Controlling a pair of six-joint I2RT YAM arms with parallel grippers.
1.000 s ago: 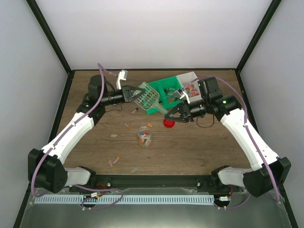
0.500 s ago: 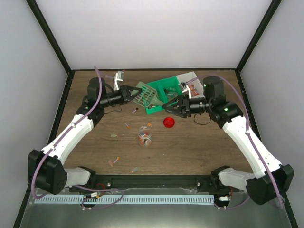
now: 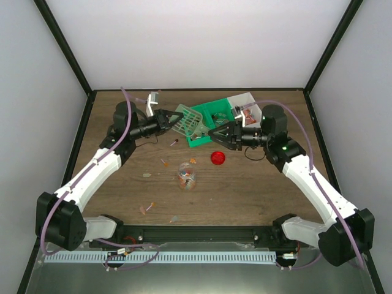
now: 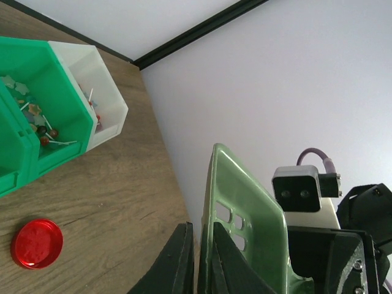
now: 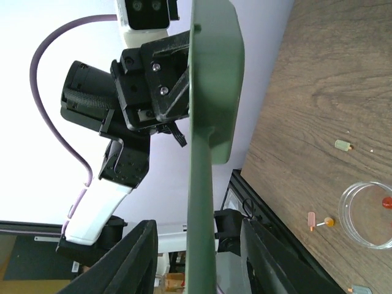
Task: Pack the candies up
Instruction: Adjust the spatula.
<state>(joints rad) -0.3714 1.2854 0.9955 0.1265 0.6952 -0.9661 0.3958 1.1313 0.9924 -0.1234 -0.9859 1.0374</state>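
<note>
My left gripper (image 3: pixel 169 122) is shut on the wall of the green slotted scoop (image 3: pixel 190 122) and holds it in the air over the green bin (image 3: pixel 214 113); the left wrist view shows its fingers (image 4: pixel 199 236) clamped on the scoop's (image 4: pixel 245 214) edge. My right gripper (image 3: pixel 214 135) is open, its fingers on either side of the scoop's handle (image 5: pixel 202 184) without touching it. The clear jar (image 3: pixel 187 174) stands on the table with some candies inside. More candies (image 3: pixel 164 162) lie scattered on the table, and others lie in the bins (image 4: pixel 43 131).
The red lid (image 3: pixel 217 158) lies right of the jar and also shows in the left wrist view (image 4: pixel 37 243). A white bin (image 3: pixel 246 105) adjoins the green bin at the back. Loose candies lie near the front (image 3: pixel 146 208). The jar's rim (image 5: pixel 367 214) shows in the right wrist view.
My right gripper has moved back a little at the same height, its open fingers now around the scoop's handle. The left gripper has held the scoop almost still.
</note>
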